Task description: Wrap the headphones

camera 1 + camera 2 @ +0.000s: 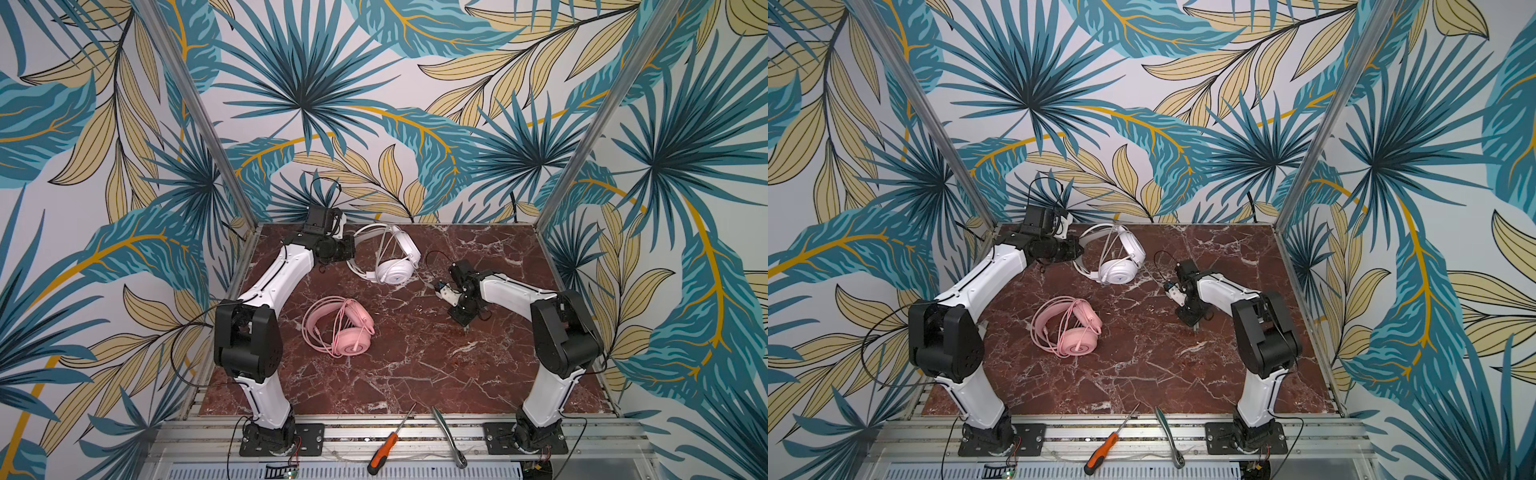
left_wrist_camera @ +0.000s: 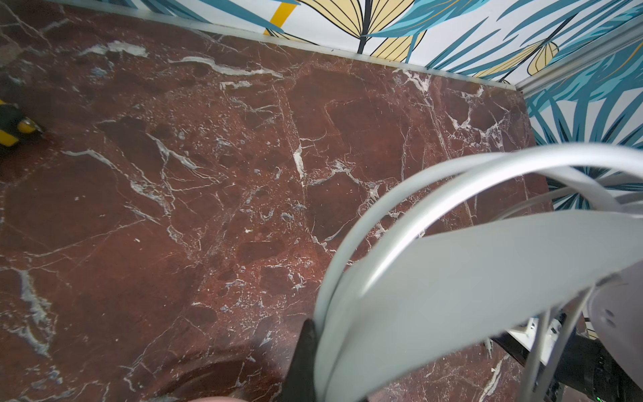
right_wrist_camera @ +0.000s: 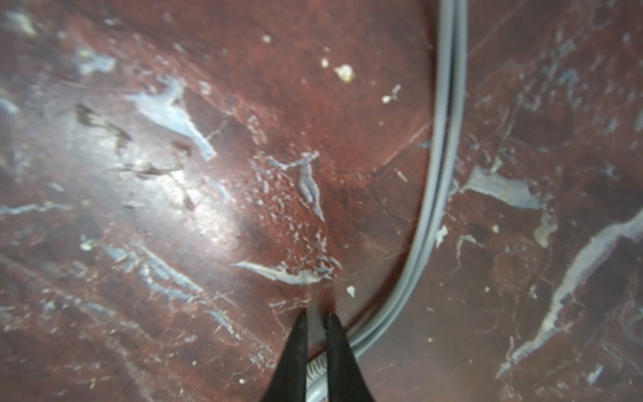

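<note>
Left pincer [image 1: 351, 248] grips the white headset [image 1: 397, 270]; right pincer [image 3: 316, 322] pinches its cable [image 3: 440, 181].

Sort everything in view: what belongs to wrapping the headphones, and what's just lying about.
For the job:
- white headphones, headband gripped by the left gripper
- white cable, pinched by the right gripper
- pink headphones, cable looped around them

Lying about:
- screwdriver
- wrench
</note>
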Motion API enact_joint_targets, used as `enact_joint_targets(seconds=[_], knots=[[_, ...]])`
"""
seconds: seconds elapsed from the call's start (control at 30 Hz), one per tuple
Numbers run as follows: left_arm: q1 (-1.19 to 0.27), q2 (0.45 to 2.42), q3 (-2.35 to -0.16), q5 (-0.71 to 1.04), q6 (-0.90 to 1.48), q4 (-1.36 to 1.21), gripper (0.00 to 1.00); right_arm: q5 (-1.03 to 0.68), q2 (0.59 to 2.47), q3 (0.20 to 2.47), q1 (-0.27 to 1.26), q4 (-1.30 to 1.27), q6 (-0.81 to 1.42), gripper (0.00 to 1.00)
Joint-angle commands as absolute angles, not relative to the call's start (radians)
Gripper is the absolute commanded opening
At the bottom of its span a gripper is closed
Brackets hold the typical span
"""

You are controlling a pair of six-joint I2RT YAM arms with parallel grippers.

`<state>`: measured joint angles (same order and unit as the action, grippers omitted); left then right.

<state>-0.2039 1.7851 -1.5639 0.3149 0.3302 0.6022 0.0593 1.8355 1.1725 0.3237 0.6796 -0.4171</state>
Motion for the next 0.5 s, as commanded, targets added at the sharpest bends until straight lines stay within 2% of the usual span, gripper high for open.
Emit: enact_joint_targets(seconds=[0.0,0.17,0.47], knots=[[-0.196,1.792,-1.559,0.37,0.347,0.555,0.0,0.036,1.776,1.179,0.329,0.697,-0.371,0.28],[-0.196,1.801,-1.555,0.379,0.345,0.555,0.0,0.087,1.767,1.201,0.322,0.727,-0.29,0.38],[-0.196,1.796,-1.544,0.378,0.334,0.563,0.0,0.112,1.815,1.207,0.315,0.829,-0.065,0.42]])
